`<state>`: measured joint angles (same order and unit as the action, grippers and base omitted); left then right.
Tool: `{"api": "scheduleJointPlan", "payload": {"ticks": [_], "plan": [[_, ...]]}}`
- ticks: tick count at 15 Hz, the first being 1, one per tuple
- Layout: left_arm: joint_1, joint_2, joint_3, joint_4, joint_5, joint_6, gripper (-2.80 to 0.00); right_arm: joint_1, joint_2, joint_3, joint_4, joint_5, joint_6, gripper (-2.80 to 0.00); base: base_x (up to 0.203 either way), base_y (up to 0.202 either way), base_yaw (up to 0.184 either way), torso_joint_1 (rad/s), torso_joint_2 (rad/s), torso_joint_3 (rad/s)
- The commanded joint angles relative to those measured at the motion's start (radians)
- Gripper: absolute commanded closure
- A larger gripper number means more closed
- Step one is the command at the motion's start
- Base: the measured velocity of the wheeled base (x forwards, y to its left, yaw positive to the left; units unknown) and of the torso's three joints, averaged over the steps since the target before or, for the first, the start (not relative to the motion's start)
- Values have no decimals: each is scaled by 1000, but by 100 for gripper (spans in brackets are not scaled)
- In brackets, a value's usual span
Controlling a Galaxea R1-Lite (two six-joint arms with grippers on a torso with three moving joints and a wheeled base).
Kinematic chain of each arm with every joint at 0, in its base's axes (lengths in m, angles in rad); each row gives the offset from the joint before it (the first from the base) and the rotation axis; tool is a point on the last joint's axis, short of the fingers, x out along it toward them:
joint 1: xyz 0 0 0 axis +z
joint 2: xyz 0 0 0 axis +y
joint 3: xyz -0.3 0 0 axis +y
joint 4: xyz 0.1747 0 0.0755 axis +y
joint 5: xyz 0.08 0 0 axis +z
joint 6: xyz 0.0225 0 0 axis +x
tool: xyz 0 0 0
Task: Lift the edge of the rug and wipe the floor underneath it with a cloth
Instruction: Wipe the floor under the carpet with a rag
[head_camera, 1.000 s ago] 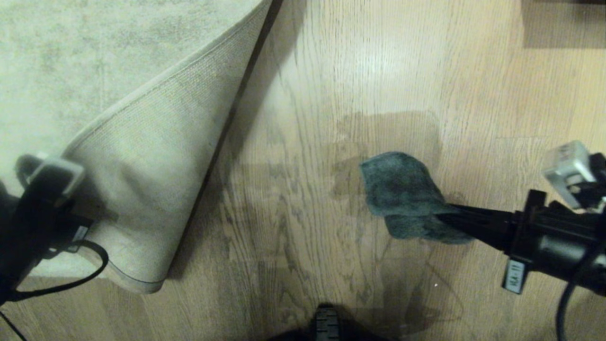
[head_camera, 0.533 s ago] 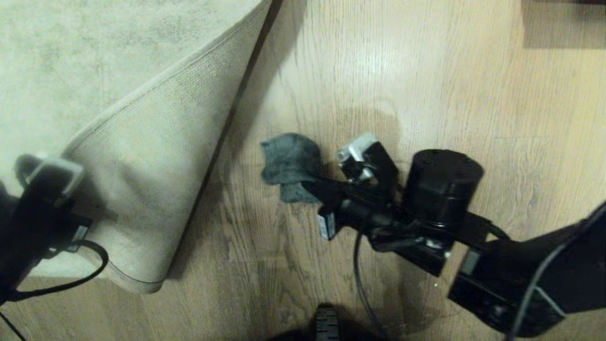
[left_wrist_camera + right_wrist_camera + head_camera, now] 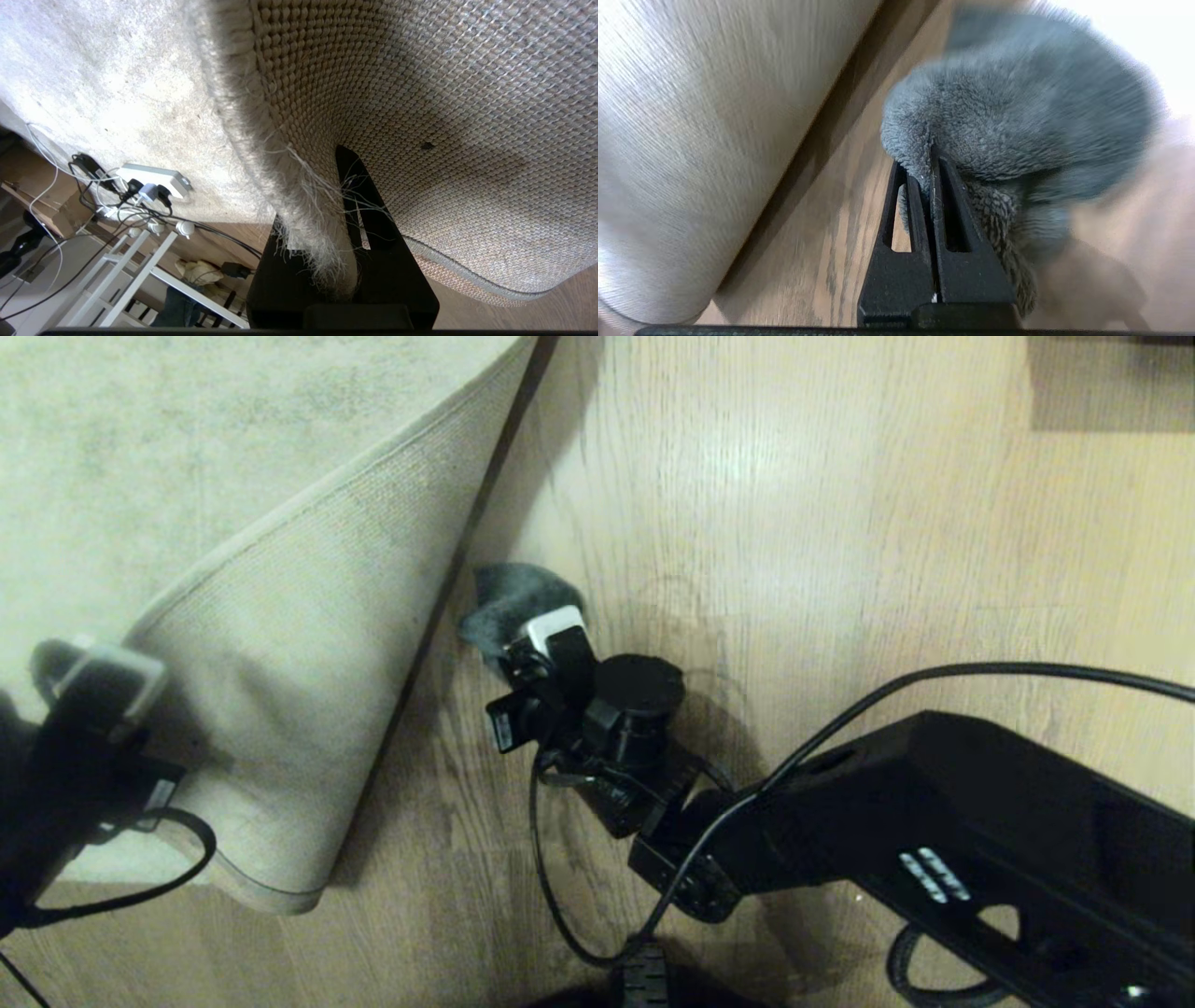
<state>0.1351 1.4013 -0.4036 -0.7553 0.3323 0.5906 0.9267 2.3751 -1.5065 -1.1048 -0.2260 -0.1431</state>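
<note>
The left gripper (image 3: 343, 280) is clamped on the rug edge (image 3: 303, 196), holding the corner folded up off the floor (image 3: 840, 523). The right gripper (image 3: 930, 154), closed on the cloth (image 3: 1017, 107), has it right beside the fold line. Lifting looks done; wiping the exposed floor looks barely begun.

arms: matte black | right arm (image 3: 934, 840): looping black cables, white stripe markings | wrist block: white
</note>
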Motion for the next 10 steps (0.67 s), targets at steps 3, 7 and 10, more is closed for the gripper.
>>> {"api": "scheduleJointPlan", "payload": {"ticks": [3, 7, 10], "plan": [[0, 22, -1, -12, 2, 5, 0, 11, 128, -90, -2, -8, 2, 0, 0, 0, 0, 0, 0, 0], [1, 31, -1, -13, 2, 5, 0, -12, 182, -227, -8, -44, 1, 0, 0, 0, 0, 0, 0, 0], [1, 31, 0, -13, 4, 5, 0, -62, 198, -327, 14, -62, -2, 0, 0, 0, 0, 0, 0, 0]]}}
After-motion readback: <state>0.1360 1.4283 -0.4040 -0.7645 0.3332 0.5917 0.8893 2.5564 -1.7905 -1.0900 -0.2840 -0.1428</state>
